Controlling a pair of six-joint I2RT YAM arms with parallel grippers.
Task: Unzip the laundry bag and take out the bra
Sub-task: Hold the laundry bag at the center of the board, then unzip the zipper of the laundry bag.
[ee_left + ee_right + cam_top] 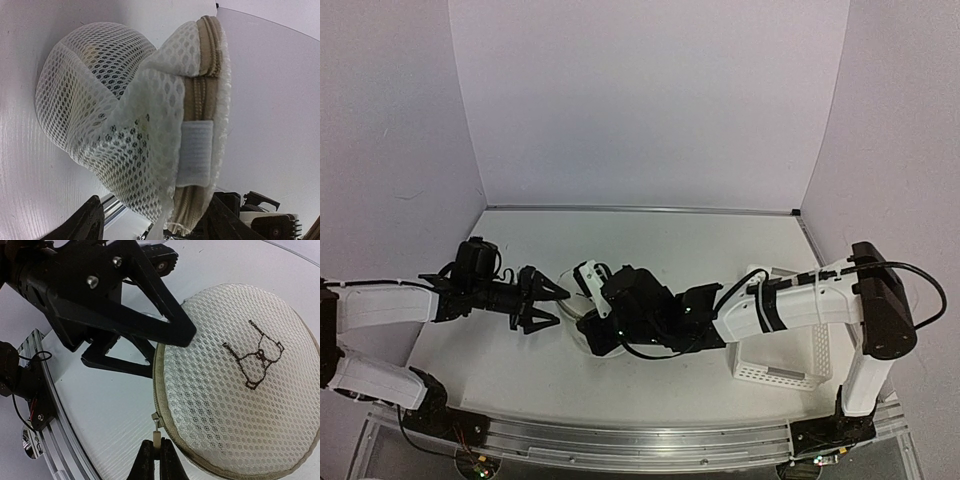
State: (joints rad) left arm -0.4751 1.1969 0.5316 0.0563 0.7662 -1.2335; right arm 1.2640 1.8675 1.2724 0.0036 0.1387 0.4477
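White bench: right fingers pinch the zipper pull, left fingers gape empty, so the unbraced laundry bag may drag.

No legible text or labels anywhere.

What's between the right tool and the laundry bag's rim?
Only the zipper pull, pinched in the right tool and joined to the laundry bag; the right wrist view shows it.

White perforated plastic basket on the white table, right side, under the arm.
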